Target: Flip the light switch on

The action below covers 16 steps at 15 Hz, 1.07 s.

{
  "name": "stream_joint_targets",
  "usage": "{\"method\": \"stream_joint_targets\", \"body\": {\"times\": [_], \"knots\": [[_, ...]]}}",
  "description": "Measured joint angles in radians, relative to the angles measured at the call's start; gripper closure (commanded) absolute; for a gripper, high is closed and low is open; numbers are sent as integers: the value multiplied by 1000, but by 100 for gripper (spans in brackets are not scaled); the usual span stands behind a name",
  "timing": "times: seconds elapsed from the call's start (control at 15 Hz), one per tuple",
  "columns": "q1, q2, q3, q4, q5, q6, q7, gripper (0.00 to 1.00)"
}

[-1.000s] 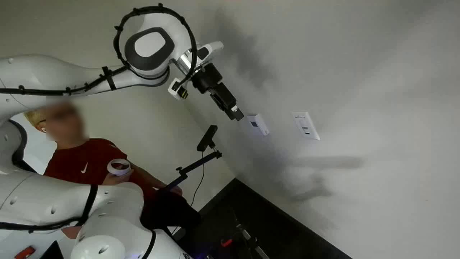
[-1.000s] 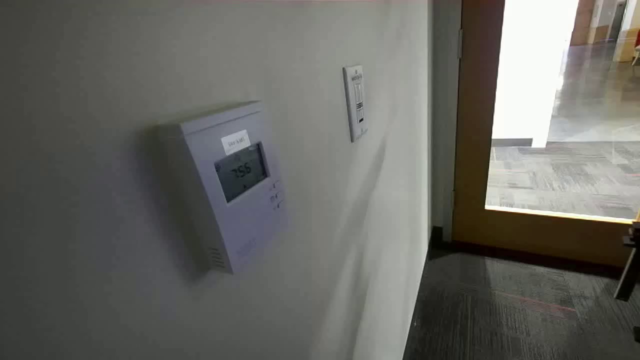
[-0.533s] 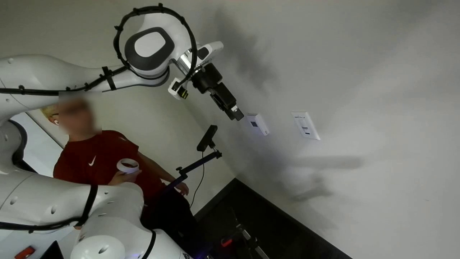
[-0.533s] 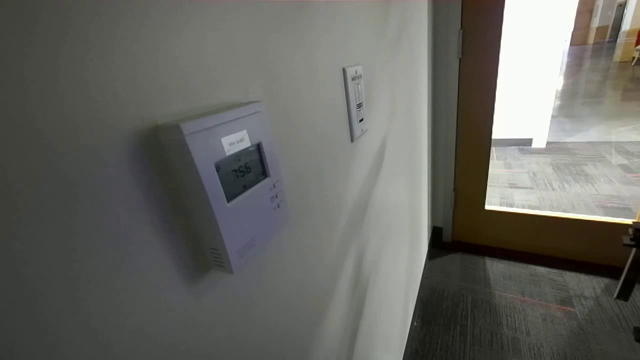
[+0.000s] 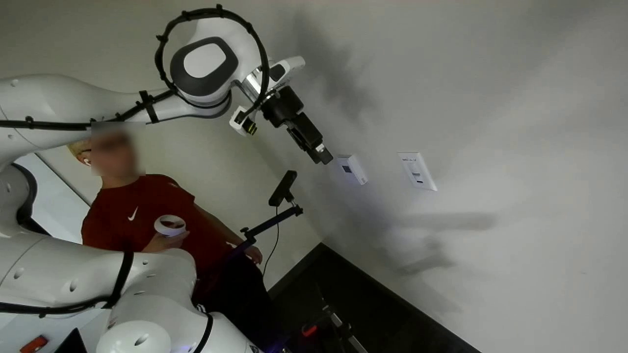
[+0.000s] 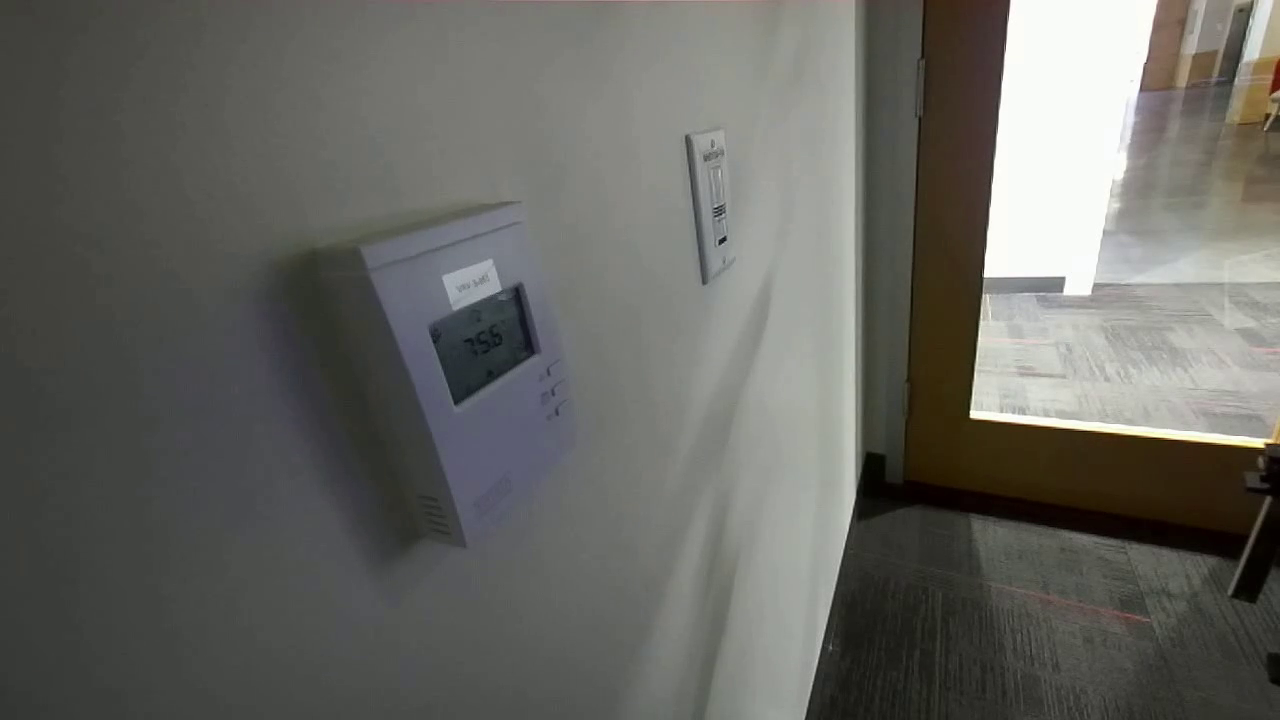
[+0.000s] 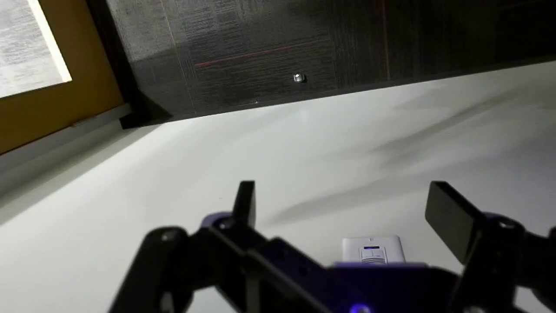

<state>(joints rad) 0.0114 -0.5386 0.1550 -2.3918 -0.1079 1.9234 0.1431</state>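
left to right in an exterior view: a white robot arm (image 5: 68,103) comes in from the left edge, black cable (image 5: 213,13) looped round near the wrist. behind it there's a person (image 5: 167,201) in a red tee holding a white ring-shaped gadget (image 5: 169,231). next along is a black bar-shaped device (image 5: 283,188) on a jointed black stand (image 5: 272,222), then the gripper (image 5: 322,155), pointing down and right. hard to say from this angle how far it sits off the wall (image 5: 515,147). just past it there's a white thermostat (image 5: 352,169), and in both exterior views the light switch (image 5: 417,170) is mounted to the right of that, a white plate on the same wall. further right again in an exterior view there's a wooden door (image 6: 940,300) with a big glass pane (image 6: 1070,200).

wrist view: door's far left, then one of the fingers (image 7: 246,204), then the light switch low down, partly covered by the gripper body, then the other finger. they're spread wide apart.
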Motion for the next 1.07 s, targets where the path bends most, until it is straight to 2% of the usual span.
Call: {"method": "stream_joint_targets", "body": {"times": [0.13, 0.2, 0.33, 0.53, 0.87, 0.93, 1.07], "knots": [[1, 0, 0, 0, 0, 0, 0, 0], [1, 0, -1, 0, 0, 0, 0, 25], [2, 0, -1, 0, 0, 8, 0, 34], [7, 1, -2, -4, 5, 49, 0, 59], [28, 20, 17, -48, 16, 218, 66, 96], [28, 30, 31, -61, 15, 260, 97, 100], [26, 62, 61, -81, 7, 335, 162, 100]]}}
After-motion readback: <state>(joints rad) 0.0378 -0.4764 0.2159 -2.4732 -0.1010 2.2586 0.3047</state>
